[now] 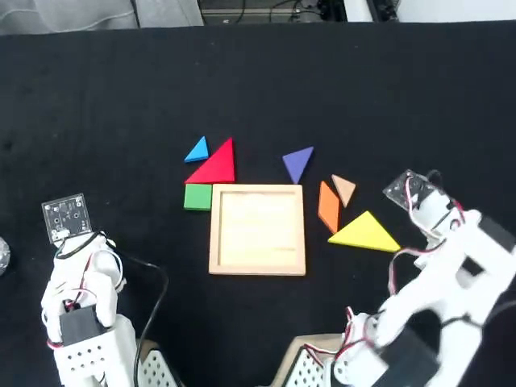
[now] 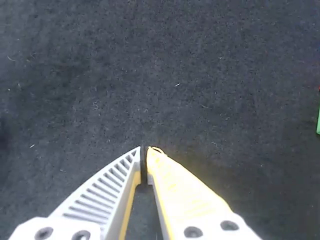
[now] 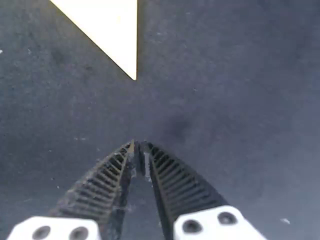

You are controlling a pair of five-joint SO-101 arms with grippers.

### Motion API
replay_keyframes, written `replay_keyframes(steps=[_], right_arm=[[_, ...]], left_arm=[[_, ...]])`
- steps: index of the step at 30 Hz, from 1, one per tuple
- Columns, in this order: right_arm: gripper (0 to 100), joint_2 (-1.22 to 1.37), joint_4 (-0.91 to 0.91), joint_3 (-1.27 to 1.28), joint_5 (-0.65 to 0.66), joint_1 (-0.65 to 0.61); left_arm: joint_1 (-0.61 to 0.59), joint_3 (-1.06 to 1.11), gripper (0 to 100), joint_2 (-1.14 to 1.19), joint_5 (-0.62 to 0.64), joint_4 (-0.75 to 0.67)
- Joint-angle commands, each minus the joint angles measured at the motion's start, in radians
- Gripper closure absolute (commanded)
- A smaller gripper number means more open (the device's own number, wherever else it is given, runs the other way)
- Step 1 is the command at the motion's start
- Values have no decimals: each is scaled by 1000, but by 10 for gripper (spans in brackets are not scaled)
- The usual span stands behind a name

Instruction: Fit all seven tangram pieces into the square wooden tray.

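The black desk (image 1: 258,89) spreads well past every piece. Wide bare cloth lies ahead of both arms and along the far edge.

The left arm stands at the near left corner. Its left tool (image 2: 146,151) is pressed together with nothing between the fingers, over bare cloth and well apart from all pieces. The right tool (image 3: 137,146) is also pressed together and holds nothing. In the high view it sits hidden under its own wrist.

The square wooden tray (image 1: 214,230) lies between the two tools, its floor bare.

- **Right tool's side:**
  - The yellow triangle (image 1: 364,233) lies near the tool, between it and the tray.
  - The orange parallelogram (image 1: 328,206) lies just beside the tray's edge.
  - The tan triangle (image 1: 344,189) sits beside it, nearer the tool.
  - The purple triangle (image 1: 298,162) lies just beyond the tray's far corner.
- **Left tool's side:**
  - The red triangle (image 1: 216,164) meets the tray's far corner.
  - The green square (image 1: 197,197) sits under it, against the tray's edge.
  - The blue triangle (image 1: 197,150) is beside the red one's far slope.

In the right wrist view a pale triangle (image 3: 107,27) points a corner at the tool, close ahead. The frame cuts off the rest of it, so it is hard to tell which piece it is. In the left wrist view the green square shows as a thin sliver at the frame's edge.
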Motion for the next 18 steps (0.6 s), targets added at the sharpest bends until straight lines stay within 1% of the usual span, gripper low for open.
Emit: replay_keyframes(steps=[1,4,6,8,11,12,13,16,18], right_arm=[[981,-182,8,74,11,-149],[971,-275,11,130,6,-281],[923,-317,9,142,-48,-334],[844,-323,12,148,-72,-361],[686,-298,15,147,-43,-370],[647,-286,15,139,-26,-371],[629,-271,18,130,-3,-373],[637,-203,72,71,71,-393],[639,-133,114,5,84,-410]], left_arm=[[-10,21,967,2,-9,-14],[-10,21,970,2,-9,-14],[-10,21,970,2,-9,-14],[-10,21,970,2,-9,-14],[-10,21,970,2,-9,-14],[-10,21,970,2,-9,-14],[-10,21,970,2,-9,-14],[-10,21,970,2,-9,-14],[-10,21,970,2,-9,-14]])
